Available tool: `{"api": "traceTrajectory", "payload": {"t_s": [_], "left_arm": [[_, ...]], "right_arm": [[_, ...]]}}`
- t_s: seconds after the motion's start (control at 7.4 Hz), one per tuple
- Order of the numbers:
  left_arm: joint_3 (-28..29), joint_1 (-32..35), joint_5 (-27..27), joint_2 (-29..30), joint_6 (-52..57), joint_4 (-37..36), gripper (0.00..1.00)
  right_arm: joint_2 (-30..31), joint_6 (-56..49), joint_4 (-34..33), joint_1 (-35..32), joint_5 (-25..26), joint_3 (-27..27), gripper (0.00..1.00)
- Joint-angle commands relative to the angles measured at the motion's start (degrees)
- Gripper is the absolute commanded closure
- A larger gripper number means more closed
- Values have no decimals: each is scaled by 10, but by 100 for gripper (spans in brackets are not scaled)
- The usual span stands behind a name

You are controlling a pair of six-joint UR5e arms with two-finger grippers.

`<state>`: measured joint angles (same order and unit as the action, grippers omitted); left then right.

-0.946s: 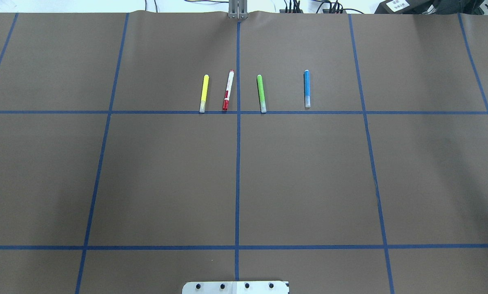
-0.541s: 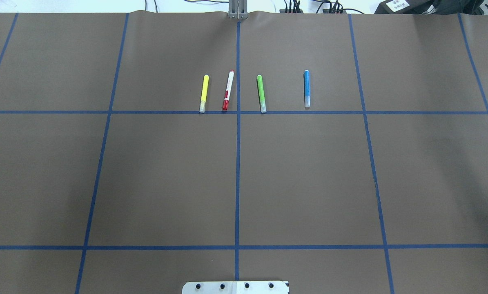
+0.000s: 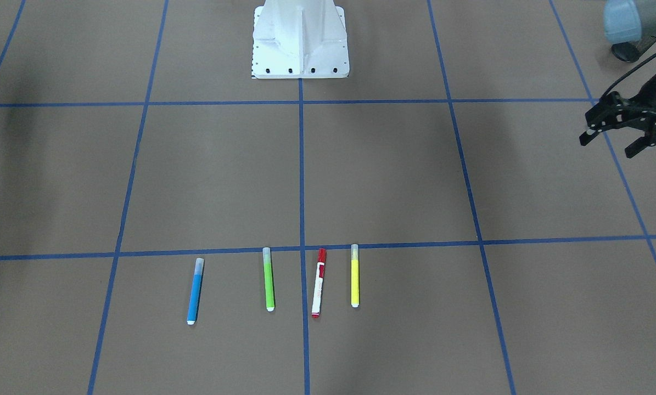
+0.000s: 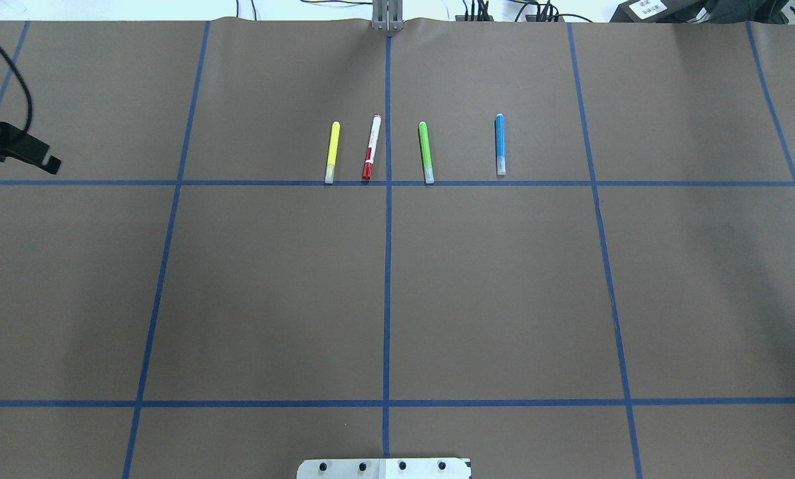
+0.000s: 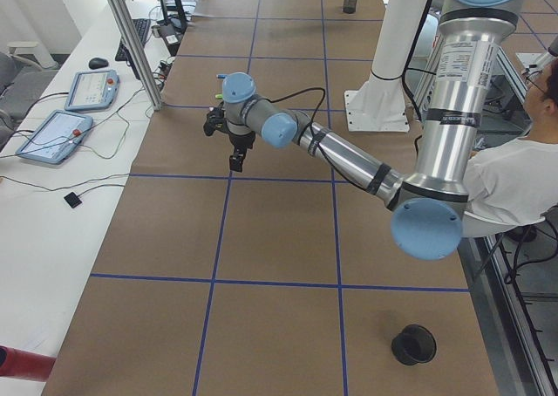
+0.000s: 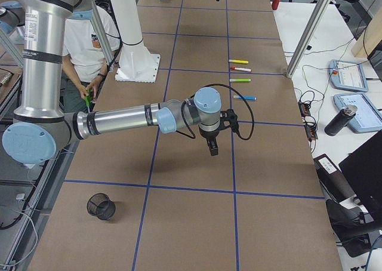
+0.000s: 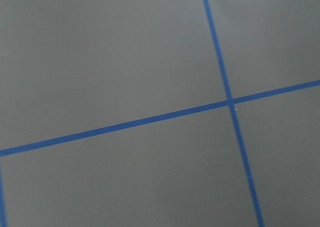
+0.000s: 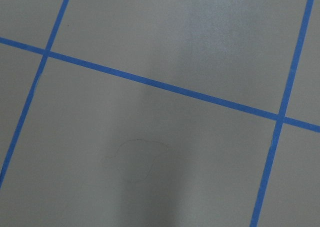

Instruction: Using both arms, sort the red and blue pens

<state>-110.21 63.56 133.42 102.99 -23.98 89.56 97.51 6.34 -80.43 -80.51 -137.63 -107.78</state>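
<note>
The surface (image 4: 503, 299) is covered in matt brown paper, with strips of smooth blue tape (image 4: 387, 299) pressed flat across it. The red pen (image 4: 371, 147) has a glossy white plastic barrel. The blue pen (image 4: 500, 140) is smooth plastic with a cloudy, translucent cap, as are the green marker (image 4: 425, 150) and yellow marker (image 4: 332, 148). The right arm (image 6: 119, 120) shows satin silver metal tubing and smooth pale-blue plastic joint caps. The left gripper (image 3: 606, 147) is matt black. A cup (image 6: 100, 206) at the right end looks like black wire mesh.

No legible txt; red pen (image 4: 370, 148) label too small
</note>
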Motion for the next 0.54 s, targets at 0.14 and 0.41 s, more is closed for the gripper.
{"api": "traceTrajectory", "payload": {"t_s": [0.14, 0.41], "left_arm": [[99, -113, -77, 215, -8, -159, 5], [233, -135, -77, 313, -40, -96, 5]], "right_arm": [[-1, 3, 0, 4, 2, -1, 0], [-3, 7, 0, 4, 1, -2, 0]]}}
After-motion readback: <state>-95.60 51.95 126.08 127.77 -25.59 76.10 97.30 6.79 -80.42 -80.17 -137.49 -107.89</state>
